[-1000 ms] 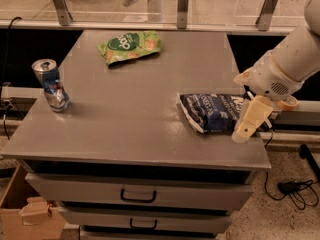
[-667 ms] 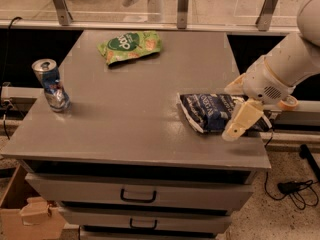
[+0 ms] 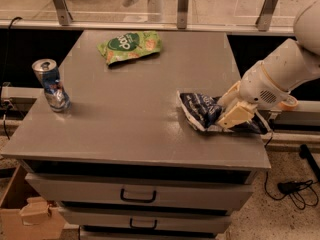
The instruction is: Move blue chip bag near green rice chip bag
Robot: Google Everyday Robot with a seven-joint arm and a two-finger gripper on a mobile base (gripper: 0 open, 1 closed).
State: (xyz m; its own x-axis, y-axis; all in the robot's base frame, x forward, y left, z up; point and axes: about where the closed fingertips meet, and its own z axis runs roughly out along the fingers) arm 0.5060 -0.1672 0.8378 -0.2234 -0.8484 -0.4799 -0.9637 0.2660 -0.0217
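Note:
The blue chip bag (image 3: 199, 109), crinkled dark navy foil with white lettering, lies on the grey table (image 3: 140, 129) near its right front edge. My gripper (image 3: 231, 108) is down on the bag's middle and covers part of it, with the white arm reaching in from the right. The green rice chip bag (image 3: 130, 45) lies flat at the back of the table, left of centre, well away from the blue bag and the gripper.
A dented blue-and-silver drink can (image 3: 50, 84) stands near the table's left edge. Drawers with dark handles (image 3: 137, 196) sit under the tabletop. A cardboard box (image 3: 25, 214) is on the floor at lower left, and cables (image 3: 295, 189) at lower right.
My gripper has moved left and down, from over the blue bag's right end onto its middle. The bag, the green bag and the can have not moved.

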